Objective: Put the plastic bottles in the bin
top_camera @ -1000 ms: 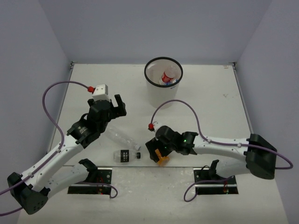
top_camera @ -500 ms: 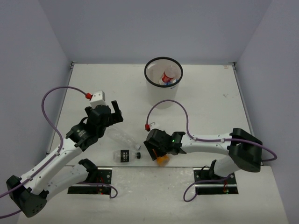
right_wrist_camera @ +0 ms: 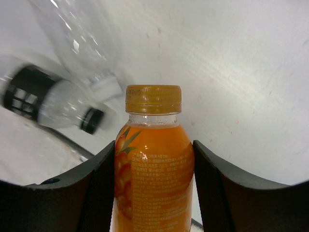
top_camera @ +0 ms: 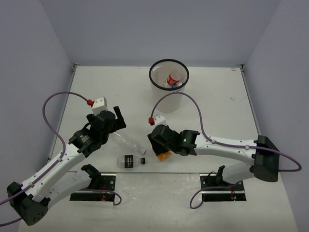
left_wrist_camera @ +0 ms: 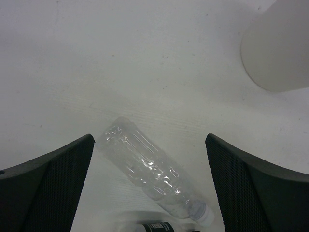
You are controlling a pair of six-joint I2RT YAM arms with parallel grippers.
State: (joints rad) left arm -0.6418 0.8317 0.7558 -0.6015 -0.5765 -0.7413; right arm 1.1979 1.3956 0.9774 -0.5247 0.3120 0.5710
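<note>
My right gripper (top_camera: 162, 151) is shut on the short orange bottle (right_wrist_camera: 154, 164), whose cap points away from the wrist; in the top view the bottle (top_camera: 165, 155) shows just under the fingers. My left gripper (left_wrist_camera: 149, 140) is open above the long clear bottle (left_wrist_camera: 149, 174), which lies on the table (top_camera: 126, 141) between the wide-apart fingers. A black-labelled bottle (top_camera: 130, 161) lies beside it, near the table's front edge. The white bin (top_camera: 166, 99) stands at the back centre with a red-labelled bottle (top_camera: 174, 79) inside.
Purple cables loop above both arms. The arms' base plates (top_camera: 94, 189) sit below the table's front edge. Grey walls close in the table on the left, back and right. The bin's side (left_wrist_camera: 280, 48) shows in the left wrist view.
The right gripper closed on the orange bottle and carried it slightly back and left. The left gripper, still open, came down and forward over the clear bottle.
</note>
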